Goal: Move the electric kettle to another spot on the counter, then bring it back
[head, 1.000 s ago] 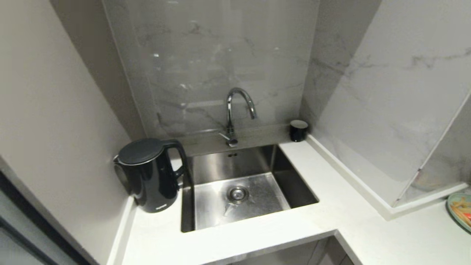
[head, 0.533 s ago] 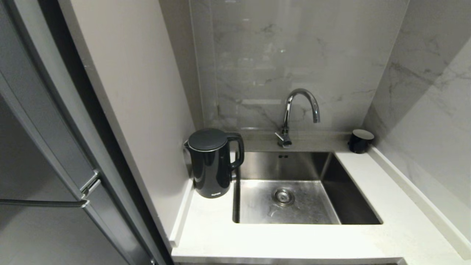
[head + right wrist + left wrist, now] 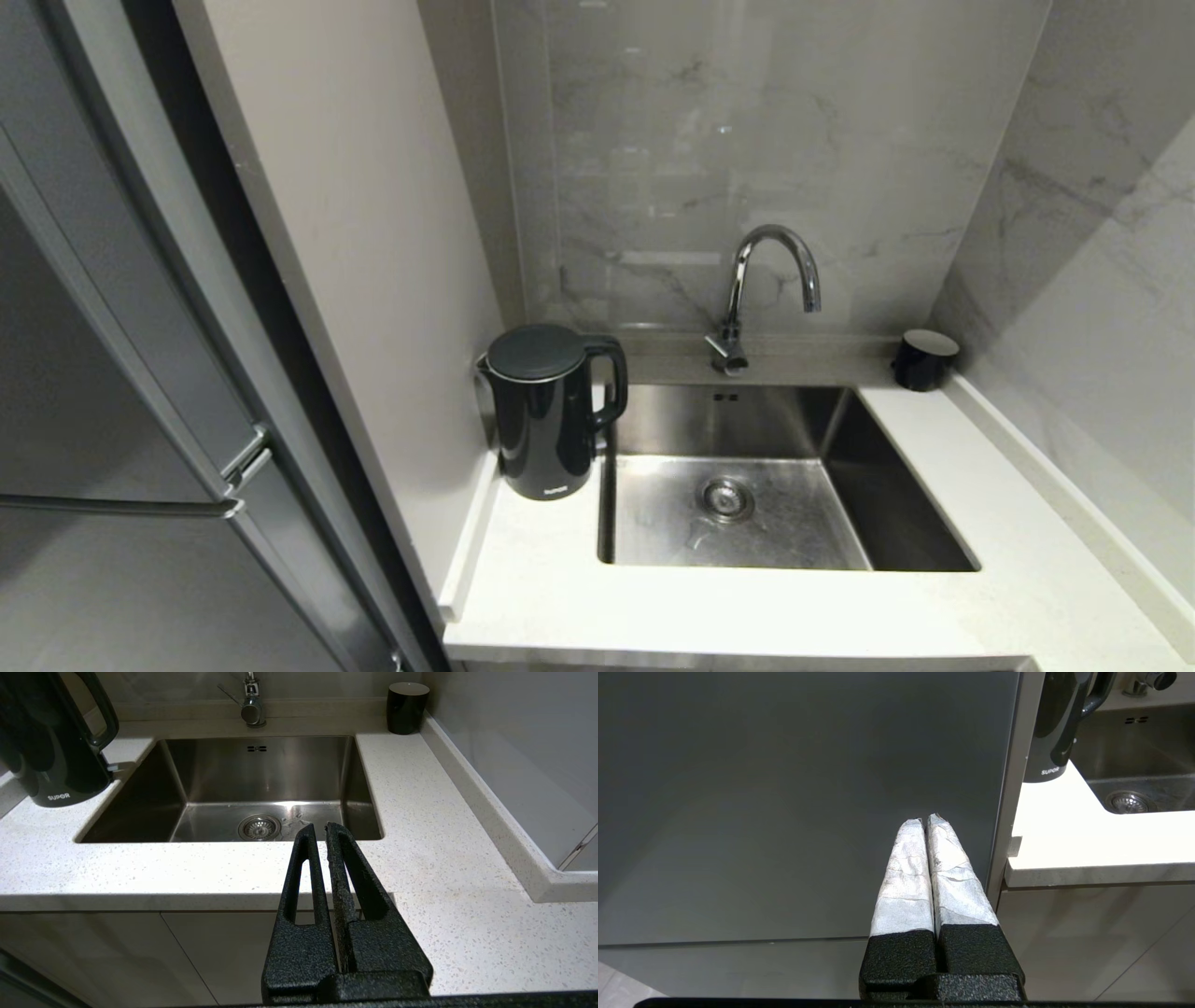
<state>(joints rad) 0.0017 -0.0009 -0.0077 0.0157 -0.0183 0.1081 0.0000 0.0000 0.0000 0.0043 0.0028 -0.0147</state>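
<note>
Electric kettle is standing on the counter in the corner, touching the sink edge. Left gripper and right gripper are both hanging pinched together, well short. Risk: a sideways nudge is likely tipping it into the basin.

The glossy black electric kettle stands upright, lid shut, on the white speckled table, in its left rear corner.
</note>
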